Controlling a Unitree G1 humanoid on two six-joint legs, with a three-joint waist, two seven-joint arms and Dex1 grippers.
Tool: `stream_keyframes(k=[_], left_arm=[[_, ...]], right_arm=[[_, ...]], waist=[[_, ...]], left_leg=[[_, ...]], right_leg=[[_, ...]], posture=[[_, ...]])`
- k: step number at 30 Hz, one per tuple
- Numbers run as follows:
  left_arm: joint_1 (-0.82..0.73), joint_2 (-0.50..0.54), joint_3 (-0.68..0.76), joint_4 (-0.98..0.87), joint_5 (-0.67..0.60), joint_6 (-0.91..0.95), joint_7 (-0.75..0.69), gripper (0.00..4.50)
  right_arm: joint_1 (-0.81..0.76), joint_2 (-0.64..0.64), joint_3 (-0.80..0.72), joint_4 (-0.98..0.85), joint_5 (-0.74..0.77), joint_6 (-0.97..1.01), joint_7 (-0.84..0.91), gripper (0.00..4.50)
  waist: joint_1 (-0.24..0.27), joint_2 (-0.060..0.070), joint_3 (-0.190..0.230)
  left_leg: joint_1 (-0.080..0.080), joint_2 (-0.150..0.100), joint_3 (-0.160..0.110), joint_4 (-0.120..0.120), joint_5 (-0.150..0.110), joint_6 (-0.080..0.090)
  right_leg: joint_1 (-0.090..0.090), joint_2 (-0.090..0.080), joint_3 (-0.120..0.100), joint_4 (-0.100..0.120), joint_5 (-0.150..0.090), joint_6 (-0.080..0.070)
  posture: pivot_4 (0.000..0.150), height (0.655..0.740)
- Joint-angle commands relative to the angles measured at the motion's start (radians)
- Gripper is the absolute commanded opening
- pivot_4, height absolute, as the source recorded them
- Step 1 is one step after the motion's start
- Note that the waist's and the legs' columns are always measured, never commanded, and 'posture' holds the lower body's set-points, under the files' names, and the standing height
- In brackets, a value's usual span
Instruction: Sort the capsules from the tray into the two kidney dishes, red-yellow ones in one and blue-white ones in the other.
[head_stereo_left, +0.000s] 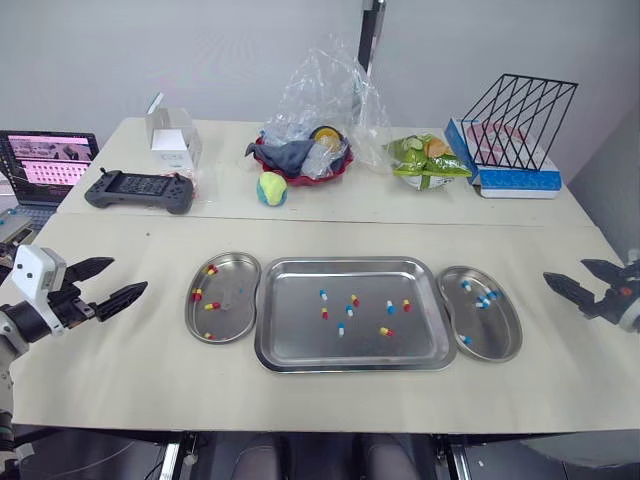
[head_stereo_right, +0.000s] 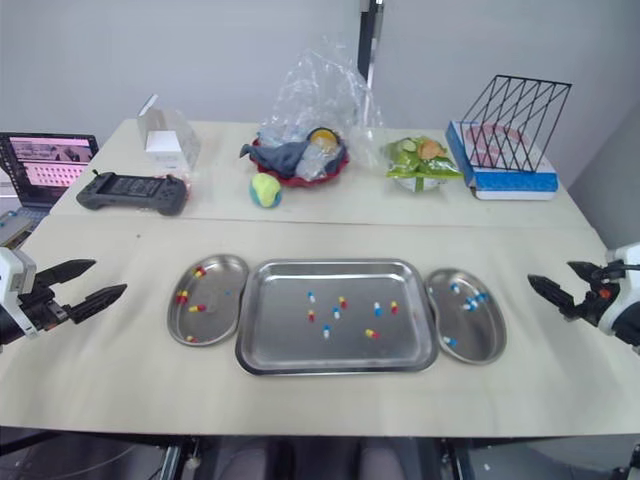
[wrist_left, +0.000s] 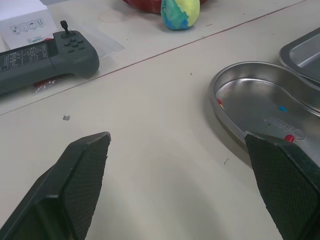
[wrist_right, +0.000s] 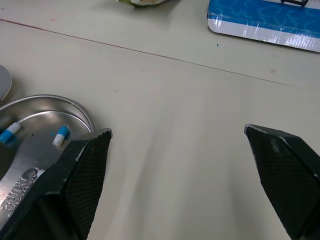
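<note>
Beige table (head_stereo_left: 120, 350) carrying steel tray (head_stereo_left: 300, 335) at centre. Left kidney dish (head_stereo_left: 238, 305) and right kidney dish (head_stereo_left: 497, 338) sitting just beside it.

Left gripper (head_stereo_left: 130, 275) and right gripper (head_stereo_left: 564, 270) hovering outside dishes, fingers spread apart, gripping nothing.

Red-yellow capsules (head_stereo_left: 197, 295) lying in left dish, blue-white capsules (head_stereo_left: 484, 301) in right, mixed capsules (head_stereo_left: 341, 329) waiting in tray.

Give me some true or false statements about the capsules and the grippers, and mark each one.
The left kidney dish holds red-yellow capsules. True.
The tray is empty. False: blue-white capsules and red-yellow ones lie in it.
The right gripper is shut on a capsule. False: it is open, holding nothing, off to the side of the right kidney dish.
The left gripper is open. True.
</note>
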Motion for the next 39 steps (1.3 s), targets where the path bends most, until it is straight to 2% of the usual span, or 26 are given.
stream_keyframes(k=[1, 17, 23, 39], left_arm=[[-0.005, 0.006, 0.034, 0.005, -0.009, -0.023, 0.006, 4.5], [-0.025, 0.014, 0.015, 0.013, -0.017, -0.019, -0.03, 4.5], [-0.018, 0.021, -0.002, -0.006, -0.018, -0.004, -0.084, 4.5], [-0.107, 0.012, -0.165, -0.277, -0.09, 0.194, -0.198, 4.5]], right_arm=[[-0.004, -0.011, -0.026, -0.017, 0.021, -0.02, -0.009, 4.48], [0.013, -0.025, -0.029, -0.129, 0.085, 0.109, 0.015, 4.48], [0.06, -0.025, -0.039, -0.261, 0.139, 0.185, 0.051, 4.48], [0.261, -0.026, -0.102, -0.704, 0.33, 0.455, 0.059, 4.48]], waist=[[0.0, 0.0, 0.0], [0.001, 0.0, 0.0], [0.001, 0.0, 0.0], [0.013, 0.0, 0.0]], left_leg=[[0.0, 0.0, 0.0, 0.0, 0.0, 0.0], [0.0, 0.0, -0.001, 0.0, 0.0, 0.0], [0.0, 0.0, -0.001, 0.0, 0.0, 0.0], [0.0, 0.0, -0.003, 0.002, 0.0, 0.0]], right_leg=[[0.0, 0.0, 0.0, 0.0, 0.0, 0.0], [0.0, -0.001, 0.0, 0.0, 0.0, 0.0], [0.0, -0.001, 0.0, 0.001, 0.0, 0.0], [0.001, 0.001, 0.0, 0.002, 0.0, 0.0]], posture=[[0.15, 0.7204], [0.15, 0.7204], [0.15, 0.7204], [0.15, 0.7204]])
